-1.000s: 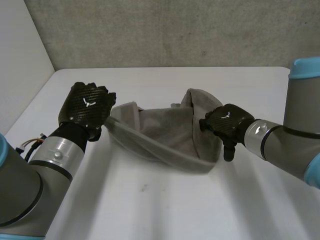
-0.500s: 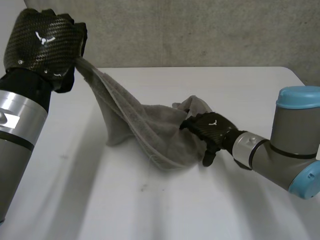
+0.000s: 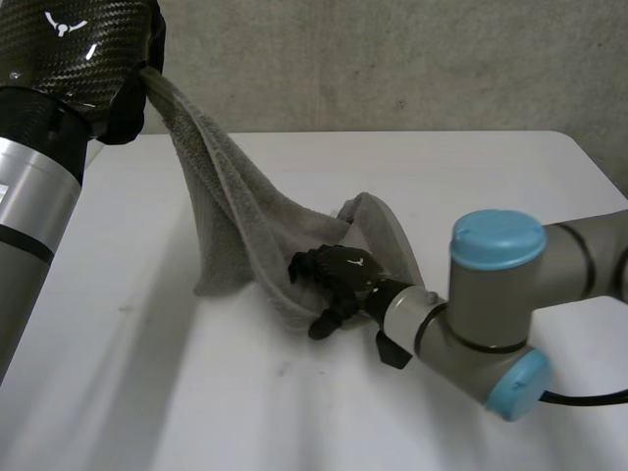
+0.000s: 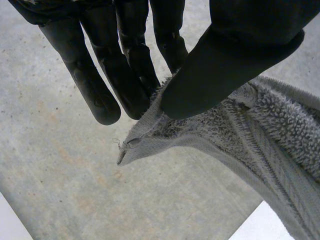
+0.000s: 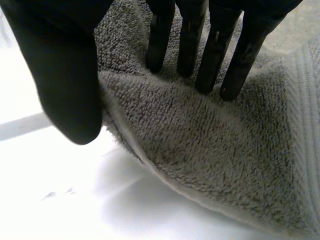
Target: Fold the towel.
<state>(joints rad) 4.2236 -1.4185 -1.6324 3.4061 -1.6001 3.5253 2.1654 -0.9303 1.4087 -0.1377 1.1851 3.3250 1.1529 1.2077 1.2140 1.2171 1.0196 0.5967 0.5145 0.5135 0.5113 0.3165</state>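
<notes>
A: Why is the towel (image 3: 231, 211) stretched so?
B: The left robot hand (image 3: 74, 49) pinches its corner high; the right robot hand (image 3: 339, 275) grips the other end low at the tabletop (image 3: 196, 412), probably to open it.

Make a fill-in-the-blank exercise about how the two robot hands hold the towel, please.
1. The left robot hand pinches one ____ of the towel between thumb and fingers.
2. The right robot hand grips the towel low, close to the white ____.
3. The towel end in the left robot hand is ____ than the other end.
Missing words: corner; table; higher.
</notes>
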